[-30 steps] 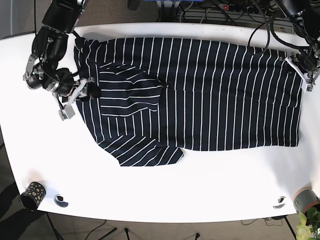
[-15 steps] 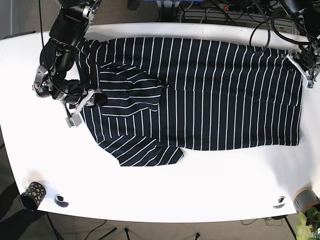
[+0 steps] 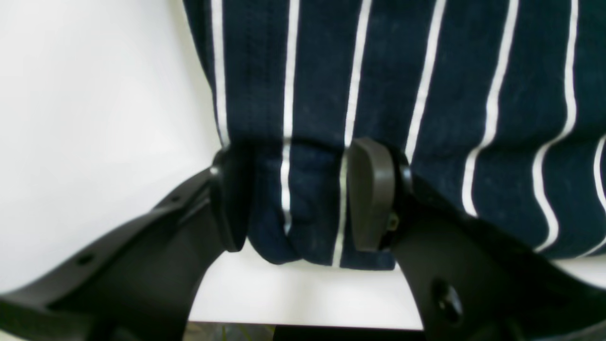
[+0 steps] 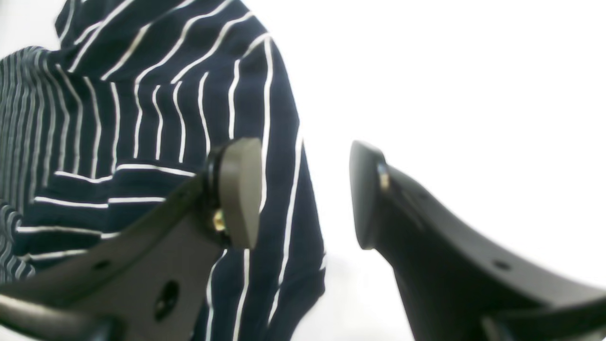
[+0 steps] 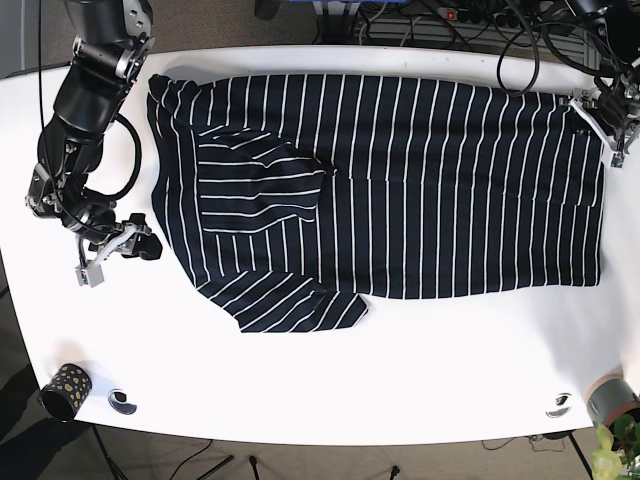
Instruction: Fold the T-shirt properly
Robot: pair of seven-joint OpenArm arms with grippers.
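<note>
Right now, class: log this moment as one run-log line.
left gripper: shut on T-shirt hem | right gripper: open, beside sleeve | fold: not begun

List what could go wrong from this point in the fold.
1. The left gripper holds only a bunched bit of the shirt hem; pulling could slip it free or drag the whole shirt instead of folding it.
2. The right gripper is open beside the shirt edge, gripping nothing, so that end is unsecured and may slide.
3. The sleeve lies rumpled on the body; folding over it could trap wrinkles.
</note>
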